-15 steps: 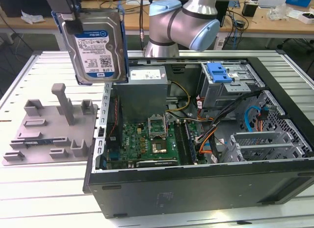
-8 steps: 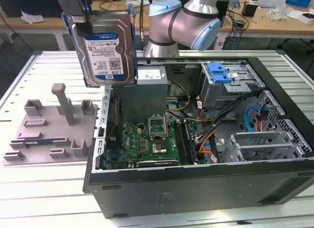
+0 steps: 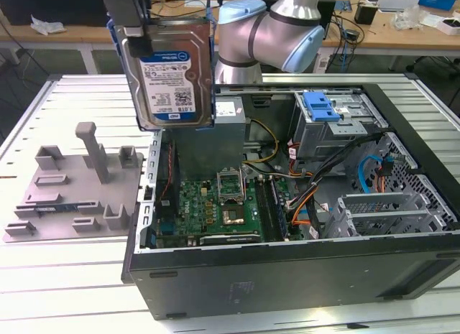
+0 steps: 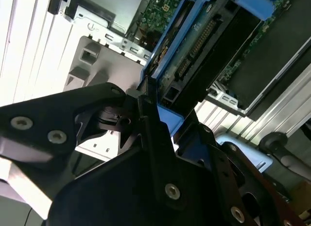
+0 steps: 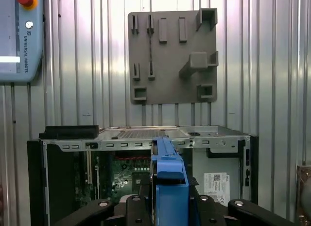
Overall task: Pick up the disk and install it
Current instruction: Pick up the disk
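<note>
Hanging in the exterior view's upper left, the disk (image 3: 172,75) is clamped by its blue bracket in the gripper (image 3: 135,31), above the open computer case (image 3: 287,276). Pick-up looks done. The disk is not yet seated in the grey drive cage (image 3: 338,129).

The silver robot arm (image 3: 269,39) with light-blue joint covers bends toward the exterior view's left, with its wrist held high. The black gripper (image 3: 138,39) points down, clamped on the silver disk (image 3: 172,75) in its blue plastic frame. In both wrist views the black fingers (image 4: 146,124) (image 5: 137,206) press this frame from two sides.
</note>
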`<action>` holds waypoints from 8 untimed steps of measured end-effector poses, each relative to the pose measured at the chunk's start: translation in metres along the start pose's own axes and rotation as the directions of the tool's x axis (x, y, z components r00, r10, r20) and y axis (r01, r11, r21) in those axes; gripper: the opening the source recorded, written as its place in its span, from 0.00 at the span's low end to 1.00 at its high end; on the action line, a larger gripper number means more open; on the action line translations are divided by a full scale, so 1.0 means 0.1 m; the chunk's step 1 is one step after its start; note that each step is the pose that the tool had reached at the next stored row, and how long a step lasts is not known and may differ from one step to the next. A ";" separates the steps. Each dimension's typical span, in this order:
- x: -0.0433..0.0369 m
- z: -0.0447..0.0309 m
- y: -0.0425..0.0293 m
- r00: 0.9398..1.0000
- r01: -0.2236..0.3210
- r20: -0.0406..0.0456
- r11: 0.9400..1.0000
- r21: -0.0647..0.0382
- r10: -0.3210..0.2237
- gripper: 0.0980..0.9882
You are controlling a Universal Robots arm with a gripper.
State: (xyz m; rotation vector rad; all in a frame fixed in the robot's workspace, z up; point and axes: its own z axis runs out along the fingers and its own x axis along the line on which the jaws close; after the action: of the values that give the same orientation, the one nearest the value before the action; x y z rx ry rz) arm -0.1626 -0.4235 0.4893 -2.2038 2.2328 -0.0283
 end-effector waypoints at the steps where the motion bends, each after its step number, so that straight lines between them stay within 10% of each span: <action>1: 0.016 0.002 -0.050 1.000 0.000 0.001 1.000 0.000 0.000 0.30; 8: 0.104 0.007 -0.328 1.000 0.000 0.004 1.000 0.000 0.000 0.30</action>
State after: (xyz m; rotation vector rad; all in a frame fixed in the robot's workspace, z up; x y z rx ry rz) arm -0.1299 -0.4343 0.4892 -2.2016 2.2311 -0.0238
